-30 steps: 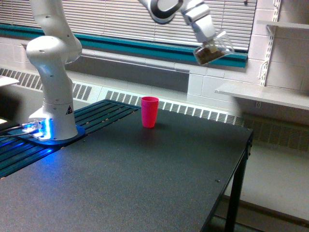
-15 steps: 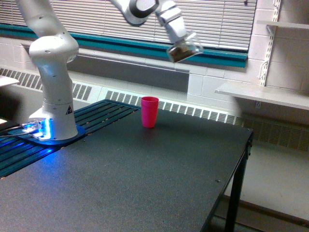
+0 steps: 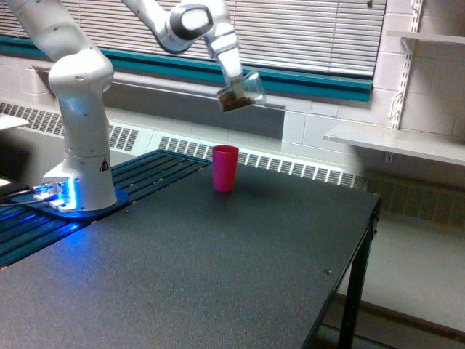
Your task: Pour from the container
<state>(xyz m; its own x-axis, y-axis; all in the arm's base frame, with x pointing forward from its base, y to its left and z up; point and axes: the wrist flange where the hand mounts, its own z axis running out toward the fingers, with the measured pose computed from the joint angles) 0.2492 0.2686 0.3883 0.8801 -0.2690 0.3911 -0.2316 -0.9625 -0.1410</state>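
The container (image 3: pixel 242 91), a small clear plastic cup with dark brown granular bits inside, hangs tilted in the air, held by my gripper (image 3: pixel 235 81), which is shut on it. It sits above and slightly to the exterior view's right of the opaque pink cup (image 3: pixel 225 168). The pink cup stands upright on the black table (image 3: pixel 218 269), well below the container. The brown bits lie toward the container's lower left side. Nothing is seen falling from it.
The white arm base (image 3: pixel 81 156) stands at the exterior view's left on a slatted surface with a blue glow. A white shelf (image 3: pixel 392 142) and window blinds (image 3: pixel 305 33) lie behind. The table's right edge (image 3: pixel 363 240) drops off to the floor.
The gripper has carried the container leftward across the view, from far right of the pink cup to nearly above it. The pink cup has not moved.
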